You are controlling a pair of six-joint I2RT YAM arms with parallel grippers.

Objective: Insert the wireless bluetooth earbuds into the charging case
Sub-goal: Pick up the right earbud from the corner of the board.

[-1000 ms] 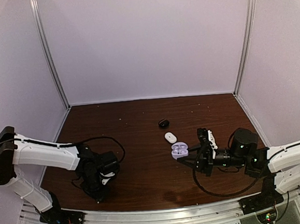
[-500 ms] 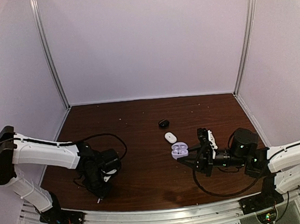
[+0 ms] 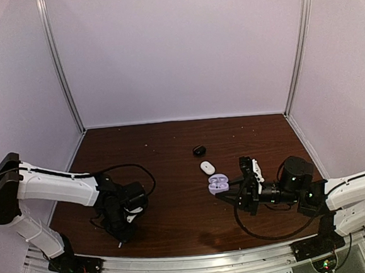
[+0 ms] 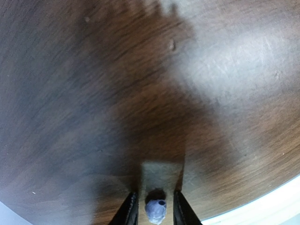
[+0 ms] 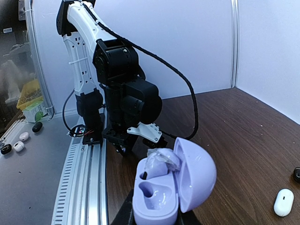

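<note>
We see the left gripper (image 4: 155, 209) open around what looks like a lavender earbud (image 4: 155, 210); right gripper (image 5: 154, 216) clamps the open lavender case (image 5: 172, 186) — carry the bud over, seat it in the empty well

A dark brown, wood-grained desk (image 3: 170, 144) fills the lower half of the overhead frame. Near its centre lie a small black oval case (image 3: 199, 150) and a white pebble-shaped case (image 3: 207, 167).

My left gripper (image 3: 120, 237) sits near the table's (image 3: 170, 144) near-left edge with an earbud (image 4: 156, 210) between its fingers, while my right gripper (image 3: 223, 191) holds the open charging case (image 3: 218, 183) at centre-right, two closed cases (image 3: 207, 167) lying just beyond.
</note>
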